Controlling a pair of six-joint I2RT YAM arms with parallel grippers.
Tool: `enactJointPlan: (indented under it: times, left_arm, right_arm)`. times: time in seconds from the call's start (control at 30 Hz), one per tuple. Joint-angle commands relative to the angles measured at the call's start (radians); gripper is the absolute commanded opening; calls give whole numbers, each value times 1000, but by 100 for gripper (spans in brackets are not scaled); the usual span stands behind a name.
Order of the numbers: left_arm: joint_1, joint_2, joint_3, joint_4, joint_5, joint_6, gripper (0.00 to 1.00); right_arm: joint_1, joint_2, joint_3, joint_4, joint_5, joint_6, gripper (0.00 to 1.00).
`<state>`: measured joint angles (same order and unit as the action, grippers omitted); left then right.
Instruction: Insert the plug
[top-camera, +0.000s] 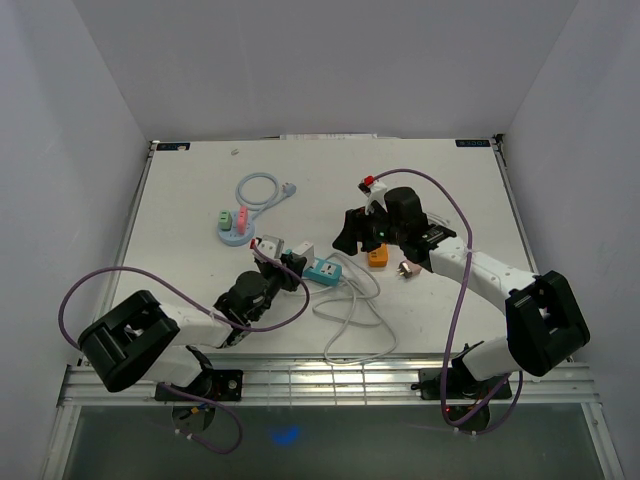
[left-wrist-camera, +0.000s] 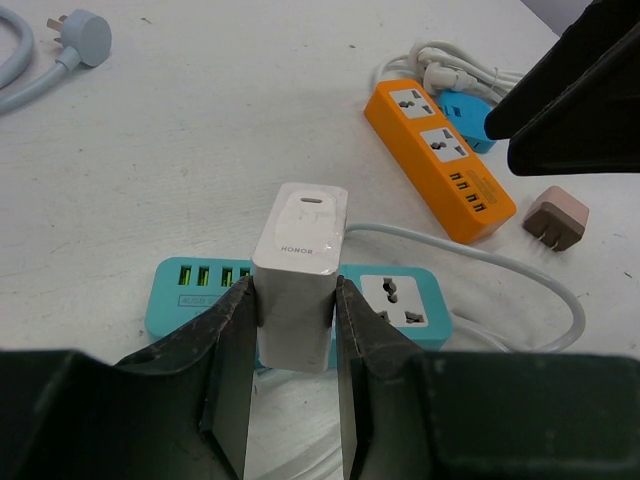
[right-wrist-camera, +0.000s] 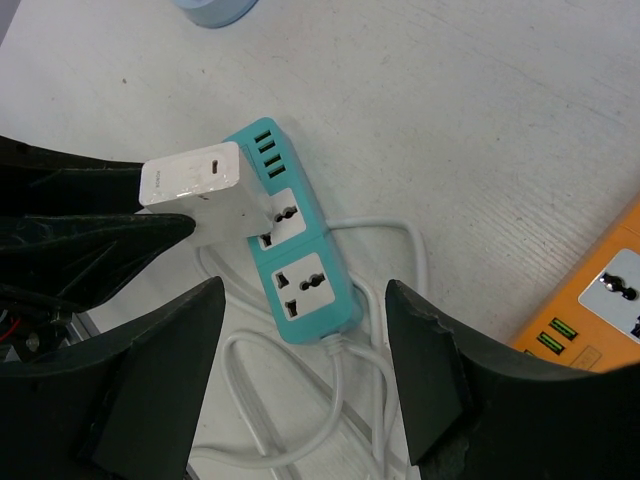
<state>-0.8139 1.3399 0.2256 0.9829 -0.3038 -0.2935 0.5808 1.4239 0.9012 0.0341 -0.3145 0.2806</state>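
Note:
The plug (left-wrist-camera: 300, 265) is a white HONOR charger block, and my left gripper (left-wrist-camera: 293, 300) is shut on its sides. It is held slightly tilted just above the teal power strip (left-wrist-camera: 400, 300), over the socket beside the green USB ports; its prongs are hidden. In the right wrist view the plug (right-wrist-camera: 195, 185) partly covers that end socket of the teal strip (right-wrist-camera: 305, 285), with both sockets showing. My right gripper (right-wrist-camera: 305, 300) hangs open above the strip's cable end, holding nothing. From above, the left gripper (top-camera: 285, 262) and right gripper (top-camera: 360, 232) flank the strip (top-camera: 325, 269).
An orange power strip (left-wrist-camera: 440, 160) lies to the right, with a small brown adapter (left-wrist-camera: 556, 217) beside it. The teal strip's white cable (top-camera: 355, 315) loops toward the near edge. A pale blue cable (top-camera: 262, 190) and a round blue base (top-camera: 233, 228) sit at back left.

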Motion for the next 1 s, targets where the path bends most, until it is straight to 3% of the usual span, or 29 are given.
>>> enactJointPlan:
  times: [0.0, 0.47, 0.8, 0.97]
  left_arm:
    - [-11, 1, 14, 51, -11, -12, 0]
    - [-105, 57, -19, 100, -116, -24, 0]
    - [-168, 97, 24, 23, -348, -118, 0]
    - [-192, 137, 35, 88, -411, -90, 0]
  right_arm:
    - [1, -16, 1, 41, -6, 0, 71]
    - [-1, -2, 8, 30, -21, 3, 68]
    - [4, 47, 5, 32, -17, 8, 68]
    - [5, 67, -19, 49, -28, 25, 68]
